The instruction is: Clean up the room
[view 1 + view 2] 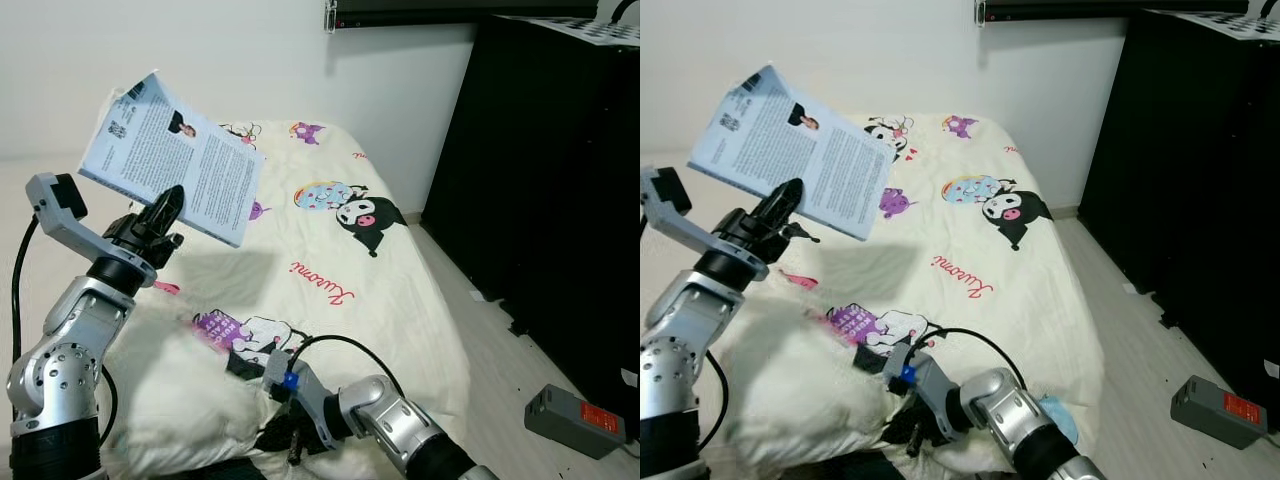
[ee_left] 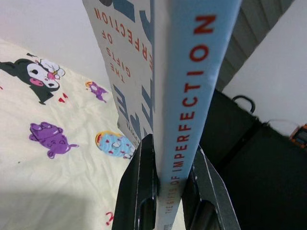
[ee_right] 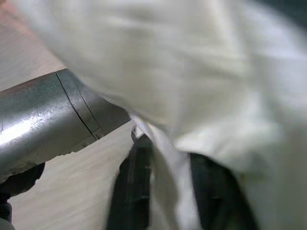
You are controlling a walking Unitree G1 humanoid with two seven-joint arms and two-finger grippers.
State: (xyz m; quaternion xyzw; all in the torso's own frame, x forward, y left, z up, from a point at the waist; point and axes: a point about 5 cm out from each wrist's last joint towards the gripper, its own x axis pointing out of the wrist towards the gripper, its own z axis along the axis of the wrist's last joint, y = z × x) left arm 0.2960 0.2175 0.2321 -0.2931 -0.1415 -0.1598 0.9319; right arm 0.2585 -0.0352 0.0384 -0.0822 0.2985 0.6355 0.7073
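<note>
While the left gripper (image 1: 165,210) pinched the light-blue paperback book (image 1: 175,165) near its lower edge, the book stood raised in the upper left of the frame, tilted above the bed (image 1: 390,290). In the left wrist view the two black fingers (image 2: 139,191) were closed flat on either cover, the spine between them. It looked light and fairly stiff along the spine, though the glossy covers could slide, and the far end might droop or swing since the hold was low; a grip nearer the middle would likely steady it.

At the bottom centre, the right gripper (image 1: 290,432) was down at the bed's near edge, and its wrist view showed cream bedding (image 3: 182,96) caught between the fingers, soft and apt to drag.

Open room lay over the cartoon-printed sheet through the middle of the frame. The black cabinet (image 1: 560,180) filled the right side, with a strip of wooden floor (image 1: 500,360) between it and the bed. A grey box with a red label (image 1: 577,418) sat on that floor at lower right, something to steer clear of.
</note>
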